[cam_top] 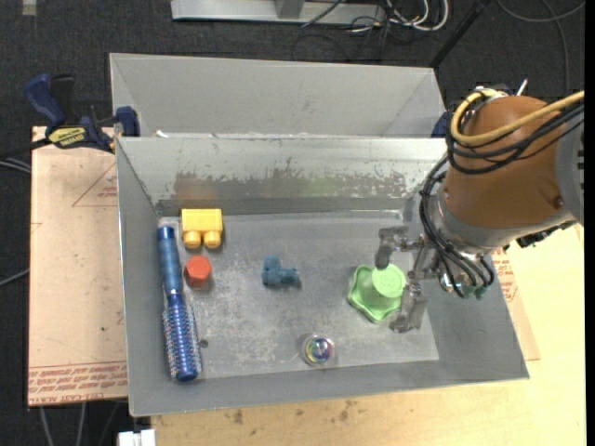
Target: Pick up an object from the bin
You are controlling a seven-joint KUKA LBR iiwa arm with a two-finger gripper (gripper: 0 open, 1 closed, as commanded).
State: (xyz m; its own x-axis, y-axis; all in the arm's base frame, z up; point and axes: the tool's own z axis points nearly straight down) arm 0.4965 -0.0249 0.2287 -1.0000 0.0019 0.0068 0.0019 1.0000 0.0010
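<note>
My gripper is down at the right side of the bin, its two metal fingers standing open, one at the far side and one at the near side of a light green plastic cup. The cup lies tilted on the bin floor between the fingers. A small teal toy figure lies to the left of it in the middle of the bin. A small shiny round thing with a purple centre sits near the front wall.
Along the left wall lies a blue hairbrush. Beside it are a yellow toy block and a small red-orange cylinder. The arm's orange cover and cables hang over the bin's right rim.
</note>
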